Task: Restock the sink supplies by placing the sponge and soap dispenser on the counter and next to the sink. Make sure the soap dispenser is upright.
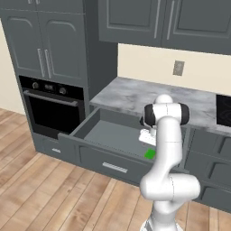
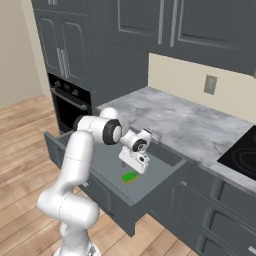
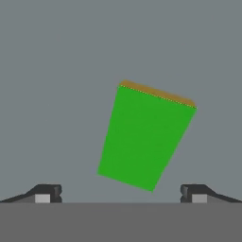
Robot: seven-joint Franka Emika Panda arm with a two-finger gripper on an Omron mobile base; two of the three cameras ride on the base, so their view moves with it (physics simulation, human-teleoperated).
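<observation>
Jaws: spread wide on the gripper (image 3: 121, 194) – the two dark fingertips (image 3: 46, 193) are seen far apart at the bottom of the hand view, with nothing pinched between them.
Sponge: the bright green sponge (image 3: 145, 137) is laid flat on the floor of the open drawer (image 1: 110, 135), directly below the gripper (image 2: 134, 169); a thin yellowish edge is shown along one short side, and it is turned slightly askew between the fingertips in the hand view.
Sponge in the base views: a small green patch (image 1: 150, 154) is seen near the front right of the drawer, partly hidden behind the arm in the left base view, and just under the hand (image 2: 130, 177) in the right base view.
Gripper height: held above the sponge – contact cannot be told.
Drawer: dark grey, pulled out fully from under the counter (image 1: 135, 95), its floor plain grey.
Counter: a grey-and-white veined marble slab is carried over dark grey cabinets (image 2: 220, 220); a black cooktop (image 2: 242, 159) is set into it at the right.
Room: a black built-in oven (image 1: 54, 108) is fitted in the tall cabinet at the left, dark upper cabinets (image 1: 171, 22) are hung above, a wall outlet (image 1: 178, 67) is set in the cream backsplash, and the floor (image 1: 45, 189) is laid in light wood planks.
</observation>
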